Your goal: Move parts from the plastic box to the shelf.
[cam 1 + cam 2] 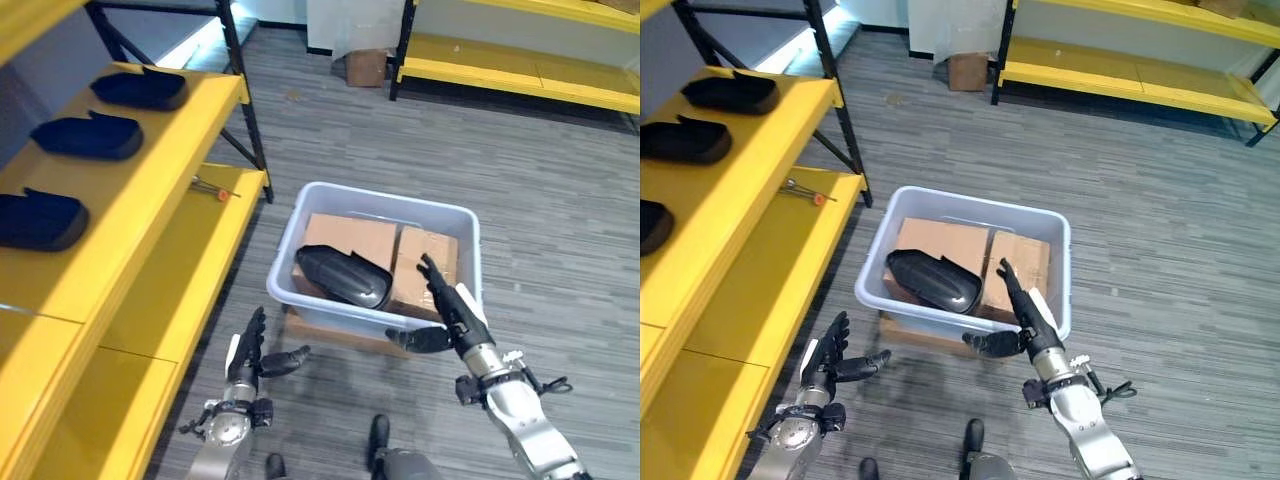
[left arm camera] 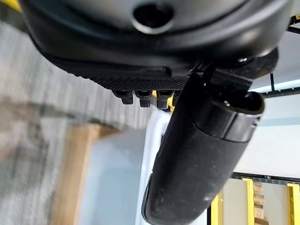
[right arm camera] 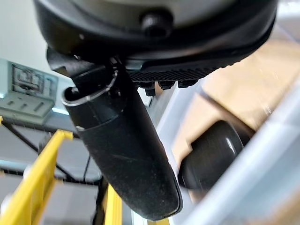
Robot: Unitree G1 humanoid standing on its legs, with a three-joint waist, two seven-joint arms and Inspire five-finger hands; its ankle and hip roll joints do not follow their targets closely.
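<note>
A: Reaching over the near wall of the plastic box [image 1: 455,222], the right hand [image 1: 448,305] has its fingers straight and apart, the thumb spread out along the outside of that wall. It holds nothing.

B: And the left hand [image 1: 250,358]?

A: Fingers straight and spread, thumb out, empty. It hovers over the floor just beside the box's near left corner, between the box and the yellow shelf [image 1: 150,215].

B: Location of the part?

A: One dark moulded part [image 1: 342,275] lies inside the box, on top of two cardboard cartons [image 1: 385,255], toward the box's near left. The right hand's fingertips are near it but apart from it; contact is not observed.

B: Anything under the box?

A: A flat cardboard piece [image 1: 335,335] shows beneath its near edge.

B: State of the shelf?

A: Three dark parts [image 1: 88,135] rest in a row on its upper level, to the left of the box. On the lower level, a small tool with an orange tip [image 1: 213,187] lies near the edge facing the box.
</note>
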